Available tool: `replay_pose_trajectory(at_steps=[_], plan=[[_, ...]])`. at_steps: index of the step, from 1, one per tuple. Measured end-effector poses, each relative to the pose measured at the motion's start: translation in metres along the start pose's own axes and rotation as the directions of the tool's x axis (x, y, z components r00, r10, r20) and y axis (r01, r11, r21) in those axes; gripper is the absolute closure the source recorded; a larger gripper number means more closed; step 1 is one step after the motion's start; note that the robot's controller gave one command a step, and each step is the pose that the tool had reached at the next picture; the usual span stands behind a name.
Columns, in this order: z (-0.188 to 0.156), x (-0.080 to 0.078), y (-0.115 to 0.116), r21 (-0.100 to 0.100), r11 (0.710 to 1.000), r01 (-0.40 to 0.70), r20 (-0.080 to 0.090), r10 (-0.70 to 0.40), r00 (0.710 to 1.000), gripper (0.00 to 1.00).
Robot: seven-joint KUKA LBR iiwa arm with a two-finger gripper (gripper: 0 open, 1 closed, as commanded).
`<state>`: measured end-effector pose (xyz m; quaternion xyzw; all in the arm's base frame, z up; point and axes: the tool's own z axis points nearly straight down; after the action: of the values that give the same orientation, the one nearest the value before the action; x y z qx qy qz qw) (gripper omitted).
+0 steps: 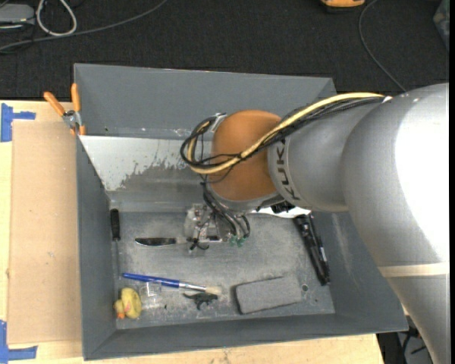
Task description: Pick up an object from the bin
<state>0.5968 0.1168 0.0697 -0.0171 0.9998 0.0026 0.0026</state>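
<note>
Gripper (pixel 202 235) stands low near the centre of the bin (pixel 212 97); whether it is open or closed cannot be told. Nearest item: a dark spoon-like utensil (pixel 155 241), flat on the floor just beside it at 9 o'clock. Nothing is seen held. Judged: grasp and lift both outstanding

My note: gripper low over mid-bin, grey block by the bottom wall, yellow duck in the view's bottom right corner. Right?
One slip: the camera view shows the yellow duck in the bottom left corner, not the right. The gripper low over mid-bin and the grey block by the bottom wall are as noted.
</note>
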Motion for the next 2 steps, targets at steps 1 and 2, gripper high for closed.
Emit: replay_pose_trajectory(at_steps=[1,2], plan=[[-0.036,0.003,0.000,0.001,1.000,-0.001,-0.010,0.001,1.000,1.00],[-0.061,0.001,0.000,0.000,1.000,-0.001,-0.003,0.001,1.000,1.00]])
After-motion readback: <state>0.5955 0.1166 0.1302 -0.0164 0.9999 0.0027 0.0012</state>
